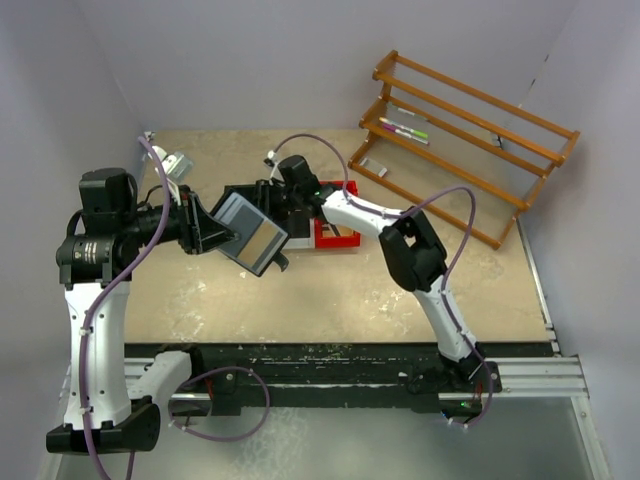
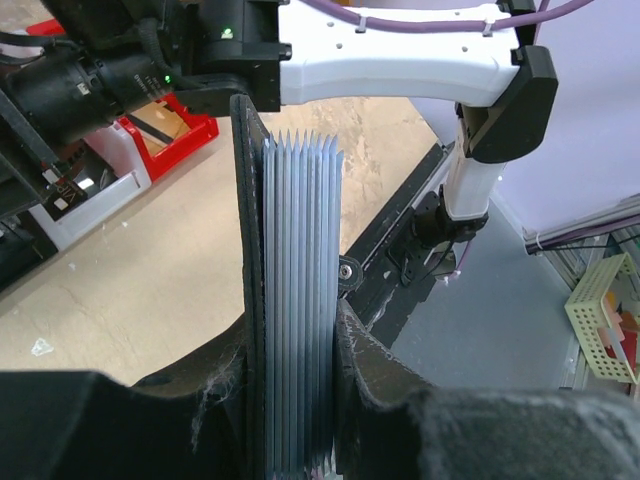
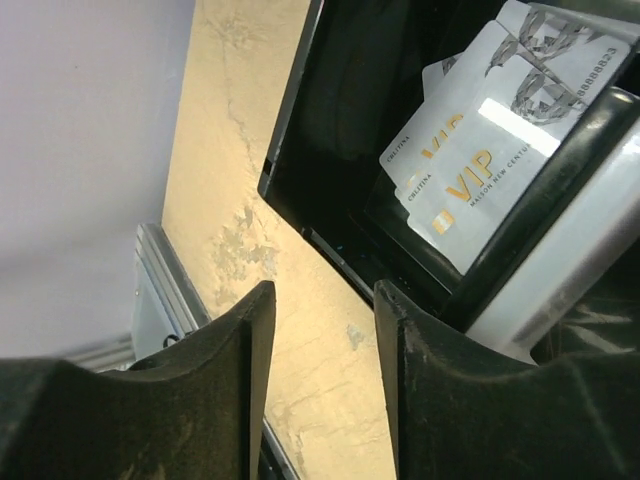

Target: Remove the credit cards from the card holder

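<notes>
My left gripper (image 1: 212, 232) (image 2: 295, 330) is shut on the card holder (image 1: 252, 236) and holds it above the table, left of centre. The holder is a black cover (image 2: 246, 240) with a fanned stack of grey-blue sleeves (image 2: 302, 260), seen edge on in the left wrist view. I cannot tell if cards are inside the sleeves. My right gripper (image 1: 272, 194) (image 3: 322, 295) is open and empty, just behind the holder at the edge of the black tray (image 3: 340, 150). A few pale credit cards (image 3: 480, 165) with gold "VIP" print lie in that tray.
The joined black, white and red trays (image 1: 335, 236) sit mid-table under the right arm. A wooden rack (image 1: 465, 140) with pens stands at the back right. Walls close in on the left and the back.
</notes>
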`<state>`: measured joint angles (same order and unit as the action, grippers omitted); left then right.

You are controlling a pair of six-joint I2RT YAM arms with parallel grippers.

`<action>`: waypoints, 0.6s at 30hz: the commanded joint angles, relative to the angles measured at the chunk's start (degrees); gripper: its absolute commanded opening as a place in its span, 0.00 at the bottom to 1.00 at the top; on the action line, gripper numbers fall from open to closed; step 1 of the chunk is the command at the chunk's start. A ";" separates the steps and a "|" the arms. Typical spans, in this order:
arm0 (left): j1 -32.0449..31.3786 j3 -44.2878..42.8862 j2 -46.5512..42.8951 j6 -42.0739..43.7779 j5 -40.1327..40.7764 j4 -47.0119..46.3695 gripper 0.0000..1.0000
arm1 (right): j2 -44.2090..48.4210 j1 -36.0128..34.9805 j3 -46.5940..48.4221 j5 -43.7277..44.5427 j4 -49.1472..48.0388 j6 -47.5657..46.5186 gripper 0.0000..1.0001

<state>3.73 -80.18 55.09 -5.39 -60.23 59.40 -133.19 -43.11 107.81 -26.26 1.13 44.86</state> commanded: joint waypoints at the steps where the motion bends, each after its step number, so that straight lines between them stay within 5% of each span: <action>1: 0.14 -1.33 -0.69 -0.44 -3.79 -2.09 0.11 | 9.19 0.40 -1.18 2.88 1.61 -2.56 0.49; 6: 0.14 -1.50 -0.28 -0.41 -4.16 -2.08 0.11 | 20.24 0.40 -5.24 3.51 1.09 -3.96 0.58; 12: 0.14 -0.87 -0.26 1.10 -5.81 -1.28 0.11 | 39.28 0.86 -18.78 0.32 -6.30 -2.39 0.83; 18: 0.14 0.17 0.08 2.40 -9.63 -0.52 0.11 | 52.69 1.85 -36.41 -7.60 -22.87 6.60 0.94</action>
<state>3.73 -80.01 55.18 -4.69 -63.77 59.81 -83.79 -41.98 79.48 -27.20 -9.37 45.08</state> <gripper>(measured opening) 0.310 0.918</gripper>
